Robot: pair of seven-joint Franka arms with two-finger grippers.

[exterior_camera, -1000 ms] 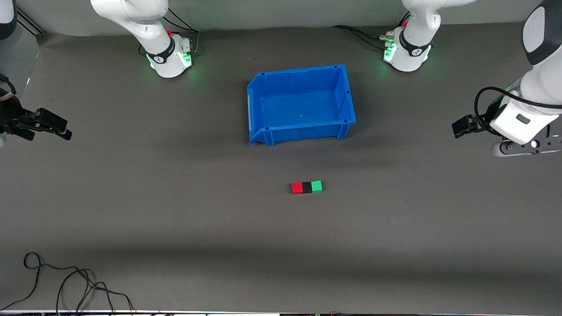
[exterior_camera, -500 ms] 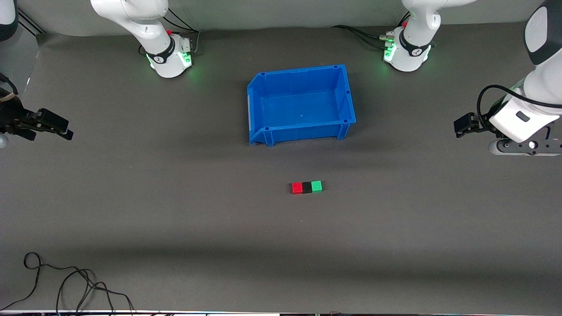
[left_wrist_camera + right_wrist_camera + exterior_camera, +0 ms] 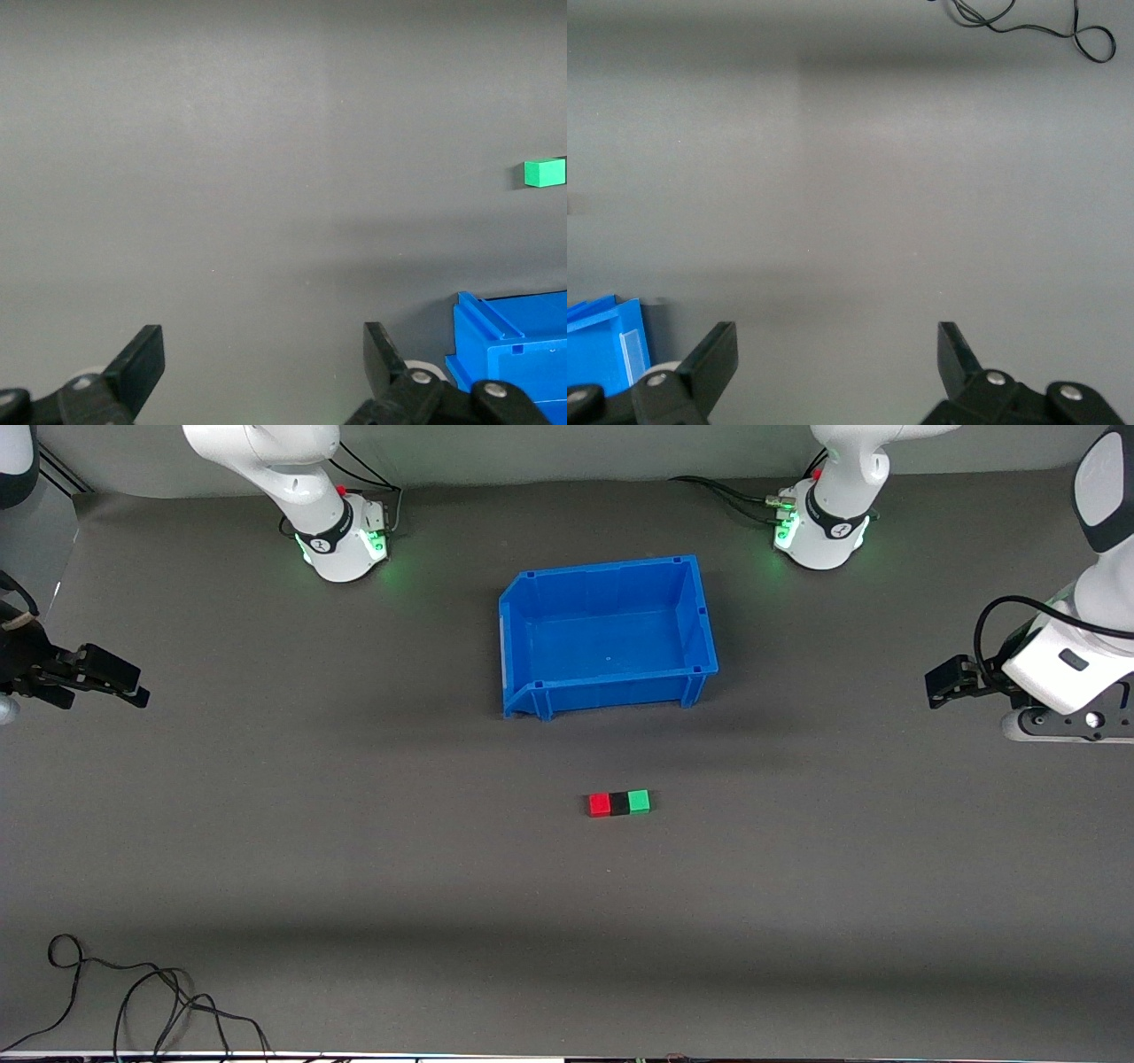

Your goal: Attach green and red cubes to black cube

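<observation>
With red cube [image 3: 600,804], black cube [image 3: 619,803] and green cube [image 3: 639,802] touching in a row nearer the camera than the blue bin [image 3: 540,692], I hold the left gripper [image 3: 264,354] and right gripper [image 3: 836,352] at the worktop [image 3: 354,850] ends, well apart from that bin, fingers spread and empty, and judge that only a careless pass could split the row.

The left gripper [image 3: 1019,700] drifts away from the blue bin [image 3: 518,642], out toward the left arm's end of the table (a small shift, with its fingers spread wide in the left wrist view), and its wrist housing tips a little as it goes. The right gripper [image 3: 106,682] creeps very slightly toward the bin from the right arm's end of the table, its fingers [image 3: 713,359] likewise apart.
</observation>
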